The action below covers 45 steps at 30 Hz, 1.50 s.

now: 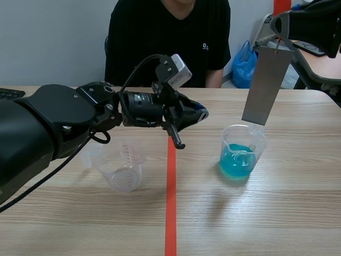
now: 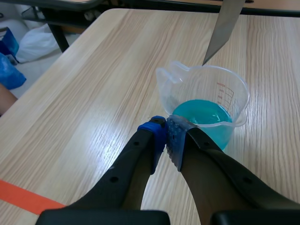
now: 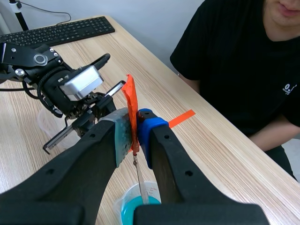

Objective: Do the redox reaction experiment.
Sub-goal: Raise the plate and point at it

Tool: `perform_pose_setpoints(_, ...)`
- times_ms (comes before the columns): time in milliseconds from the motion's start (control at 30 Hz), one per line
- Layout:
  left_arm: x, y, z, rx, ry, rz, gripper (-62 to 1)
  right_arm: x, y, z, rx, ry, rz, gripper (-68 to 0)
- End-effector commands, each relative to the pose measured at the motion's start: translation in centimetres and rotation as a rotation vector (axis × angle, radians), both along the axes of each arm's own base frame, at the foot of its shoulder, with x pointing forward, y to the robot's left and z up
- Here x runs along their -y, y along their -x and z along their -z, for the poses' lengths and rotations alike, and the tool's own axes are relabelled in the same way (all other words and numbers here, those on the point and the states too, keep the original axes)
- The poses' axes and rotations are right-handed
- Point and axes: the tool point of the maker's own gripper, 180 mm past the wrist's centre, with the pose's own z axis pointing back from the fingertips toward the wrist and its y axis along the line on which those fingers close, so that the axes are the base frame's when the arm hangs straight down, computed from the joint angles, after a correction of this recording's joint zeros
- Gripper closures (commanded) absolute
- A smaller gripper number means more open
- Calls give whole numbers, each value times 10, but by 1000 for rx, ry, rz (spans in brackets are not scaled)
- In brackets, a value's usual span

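A grey metal strip [image 1: 266, 85] hangs from an orange tab [image 3: 131, 105], and my right gripper [image 3: 133, 124] is shut on that tab, high at the table's right [image 1: 279, 29]. The strip's lower end [image 2: 224, 33] hangs just above the far rim of a clear beaker of blue liquid [image 1: 237, 154], out of the liquid. My left gripper [image 2: 166, 137] is shut on nothing, its pads meeting just short of that beaker [image 2: 206, 110]. In the scene view it hovers over the table's middle [image 1: 193, 114]. An empty clear beaker [image 1: 123, 168] stands below the left arm.
A person in a black shirt [image 1: 168, 40] sits across the table. A black keyboard [image 3: 61, 30] lies at the far left edge. A blue bag [image 1: 244, 64] and a chair stand beyond the table's right end. An orange-red tape line [image 1: 170, 202] runs down the middle.
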Motion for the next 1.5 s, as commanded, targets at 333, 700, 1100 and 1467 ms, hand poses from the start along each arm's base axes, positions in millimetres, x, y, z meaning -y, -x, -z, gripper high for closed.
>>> perform_pose_setpoints(333, 34, 4, -24, 16, 63, 36, -42, 0, 0, -14, 34, -20, -8, -13)
perform_pose_setpoints(700, 39, 5, -26, 16, 72, 42, -42, 0, 0, -14, 34, -20, -8, -13)
perform_pose_setpoints(1100, 39, 5, -26, 17, 73, 43, -42, 0, 0, -14, 34, -20, -8, -13)
perform_pose_setpoints(1467, 39, 5, -27, 17, 73, 43, -42, 0, 0, -14, 34, -20, -8, -13)
